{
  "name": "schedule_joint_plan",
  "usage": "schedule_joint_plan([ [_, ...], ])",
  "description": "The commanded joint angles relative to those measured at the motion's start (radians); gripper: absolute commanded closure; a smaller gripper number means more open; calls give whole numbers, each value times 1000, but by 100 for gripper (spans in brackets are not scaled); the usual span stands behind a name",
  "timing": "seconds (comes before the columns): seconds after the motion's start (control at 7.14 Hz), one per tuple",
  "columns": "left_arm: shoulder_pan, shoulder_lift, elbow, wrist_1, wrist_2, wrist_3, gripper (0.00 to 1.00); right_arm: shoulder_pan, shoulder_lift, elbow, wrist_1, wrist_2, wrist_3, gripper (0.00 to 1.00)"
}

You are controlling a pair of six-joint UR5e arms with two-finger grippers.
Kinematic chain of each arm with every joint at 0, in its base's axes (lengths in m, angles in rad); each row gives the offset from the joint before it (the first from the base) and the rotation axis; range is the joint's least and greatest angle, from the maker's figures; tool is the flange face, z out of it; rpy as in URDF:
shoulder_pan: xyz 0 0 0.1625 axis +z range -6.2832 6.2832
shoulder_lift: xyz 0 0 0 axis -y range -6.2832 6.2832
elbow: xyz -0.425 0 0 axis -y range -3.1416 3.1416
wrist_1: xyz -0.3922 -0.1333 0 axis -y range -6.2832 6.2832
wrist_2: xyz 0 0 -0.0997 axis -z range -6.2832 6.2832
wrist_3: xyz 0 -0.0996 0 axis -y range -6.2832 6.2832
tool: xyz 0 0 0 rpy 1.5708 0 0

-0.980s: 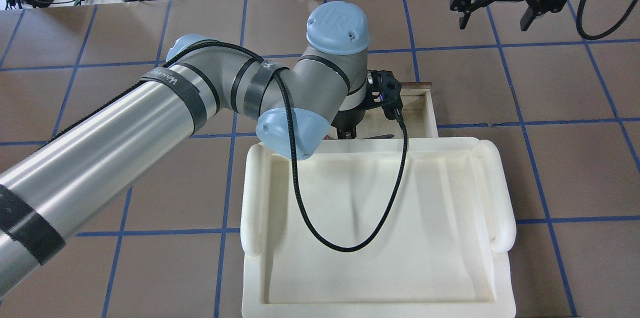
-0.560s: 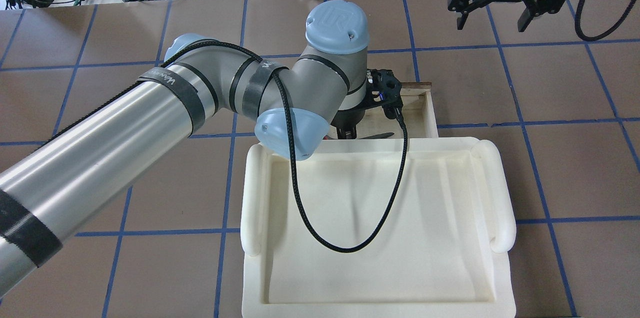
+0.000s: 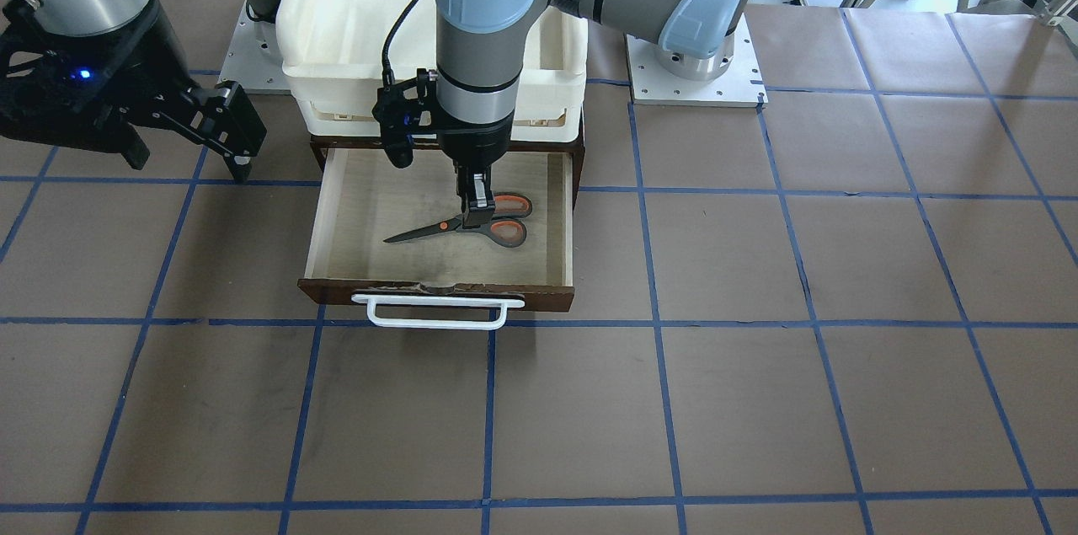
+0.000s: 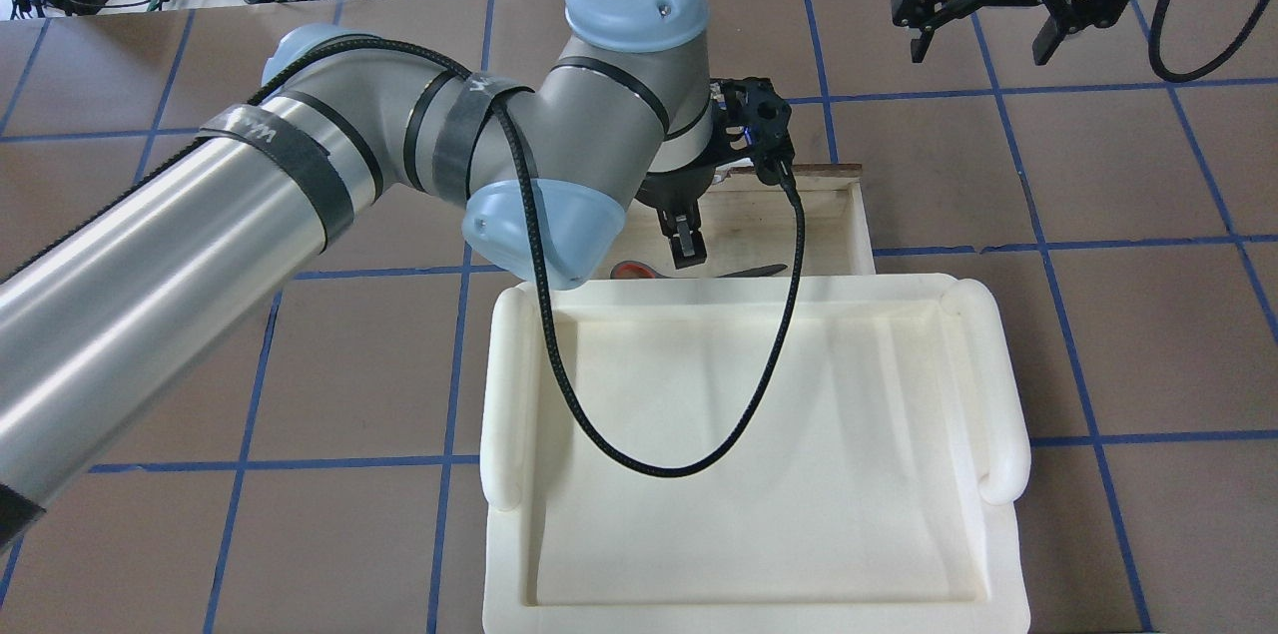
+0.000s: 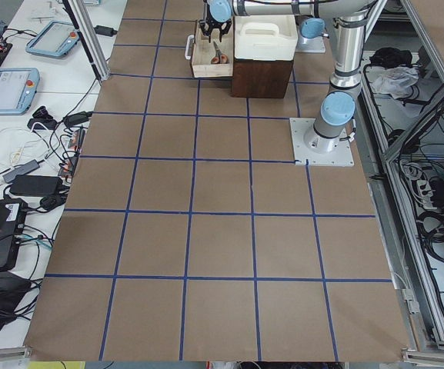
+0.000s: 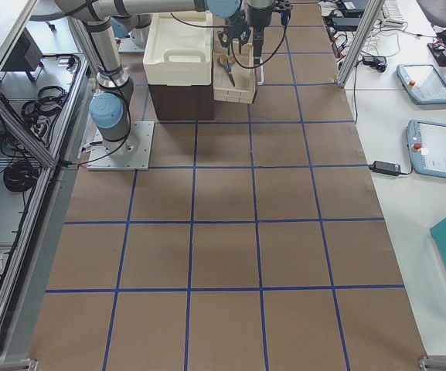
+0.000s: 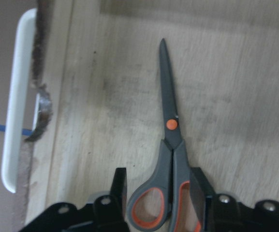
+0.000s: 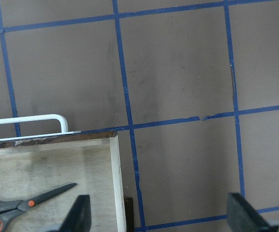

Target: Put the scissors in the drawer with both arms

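The scissors [image 3: 472, 226] lie flat on the pale floor of the open drawer [image 3: 362, 206], blades pointing to the robot's right. They also show in the left wrist view [image 7: 169, 140] and the right wrist view [image 8: 30, 202]. My left gripper [image 3: 474, 202] hangs just above the handles, open, with a finger [image 7: 120, 186] on each side of the loops and not closed on them. In the overhead view the left gripper [image 4: 684, 245] stands over the drawer [image 4: 859, 215]. My right gripper [image 4: 983, 30] is open and empty, raised beside the drawer, off toward the robot's right.
A white foam tray [image 4: 504, 394] sits on top of the brown cabinet behind the drawer. The drawer's white bar handle [image 3: 438, 312] juts toward the operators' side. The left arm's black cable [image 4: 679, 464] loops over the tray. Brown table with blue grid lines all round.
My left wrist has lifted and drawn away from the tray's edge, uncovering the orange handle loop of the scissors in the drawer. The right gripper has barely moved.
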Motion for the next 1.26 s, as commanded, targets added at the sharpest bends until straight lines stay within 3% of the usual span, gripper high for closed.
schedule_joint_plan([
  [0.0,88,54,42,-54,5,2,46,1,-4,0,6,4,-2,0],
  [0.56,370,181,39,-247,4,14,40,10,-7,11,9,10,-2,0],
  [0.7,439,212,39,-325,0,14,30,10,-16,17,9,9,-2,0],
  [0.84,472,244,38,-386,11,-7,7,10,-16,17,7,7,-2,0],
  [0.98,480,253,35,-393,13,-74,0,10,-16,17,9,7,-2,0],
  [1.12,477,247,33,-381,10,-233,0,10,-16,18,7,9,-2,0],
])
